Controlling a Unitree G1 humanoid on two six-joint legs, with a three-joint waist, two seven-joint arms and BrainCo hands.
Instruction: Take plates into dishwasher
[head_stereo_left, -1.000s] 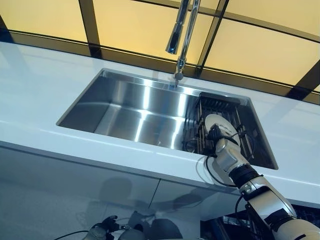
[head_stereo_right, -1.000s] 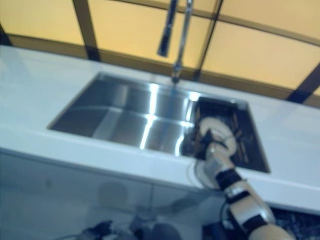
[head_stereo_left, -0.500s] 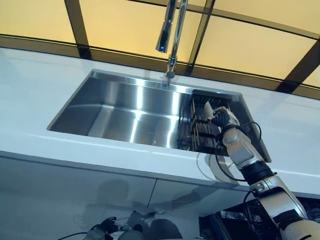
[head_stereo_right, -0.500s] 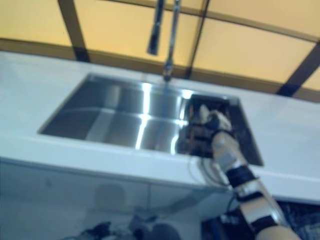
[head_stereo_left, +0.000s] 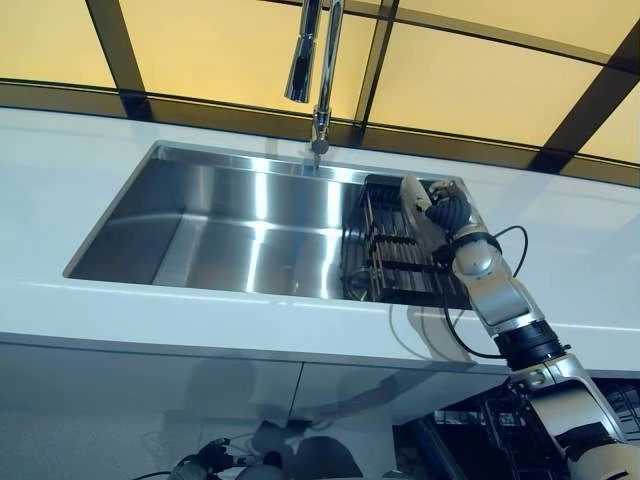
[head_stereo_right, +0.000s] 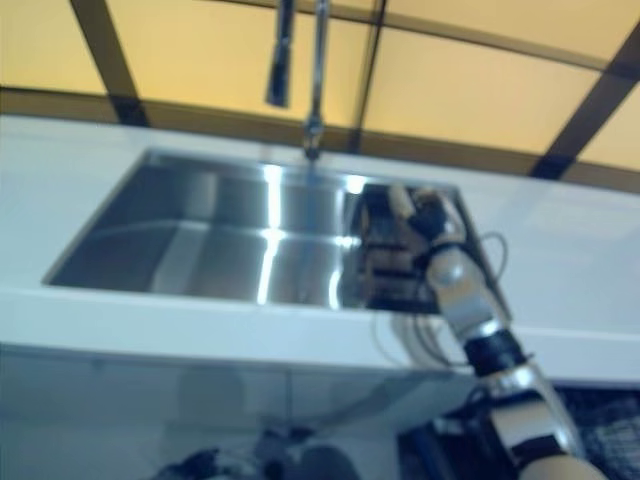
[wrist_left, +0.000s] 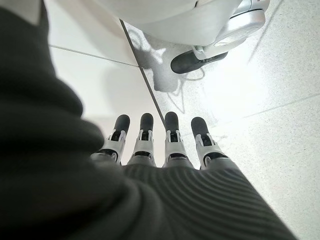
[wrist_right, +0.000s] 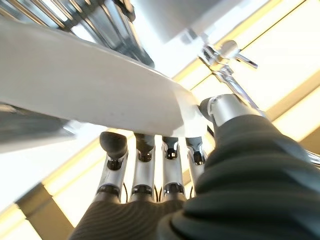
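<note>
Right of centre in the head views, the plate (head_stereo_left: 411, 193) stands on edge above the dark rack (head_stereo_left: 395, 255) at the right end of the sink (head_stereo_left: 230, 225), held by the right hand (head_stereo_left: 446, 212). Risk, as I judge it: the rim could snag the rack wires or knock the sink wall, and a thin edge grip may let it twist loose. Right wrist view shows fingers (wrist_right: 144, 167) curled under the plate edge, thumb pressed on the face. Left hand (wrist_left: 165, 145) hangs low over the floor (wrist_left: 260, 90), fingers straight, holding nothing.
</note>
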